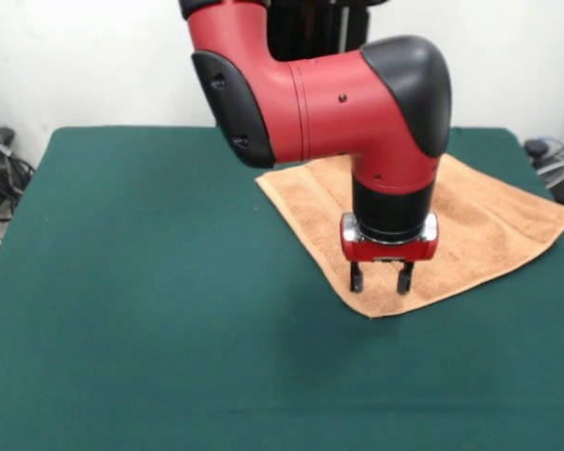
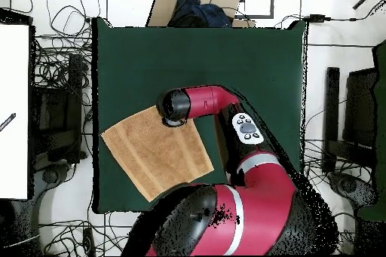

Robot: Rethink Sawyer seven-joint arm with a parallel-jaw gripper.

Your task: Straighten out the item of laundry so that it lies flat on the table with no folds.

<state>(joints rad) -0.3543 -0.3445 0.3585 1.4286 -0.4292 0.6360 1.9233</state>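
Note:
The item of laundry (image 1: pixel 493 221) is a peach-orange towel, spread out and turned like a diamond on the right part of the green table (image 1: pixel 150 282). My gripper (image 1: pixel 381 280) points straight down over the towel's near corner. It is open, with nothing between its fingers (image 1: pixel 356 278), and the tips are at or just above the cloth. My arm hides the towel's middle in the front view. In the overhead view the towel (image 2: pixel 154 154) lies by the table's (image 2: pixel 241 58) left edge, and the arm's wrist (image 2: pixel 175 106) covers its upper corner and hides the gripper.
In the front view the towel's right corner reaches close to the table's right edge. Cables and equipment (image 2: pixel 56 111) crowd the floor around the table. A cardboard box with something dark blue (image 2: pixel 197 9) sits past the top edge in the overhead view.

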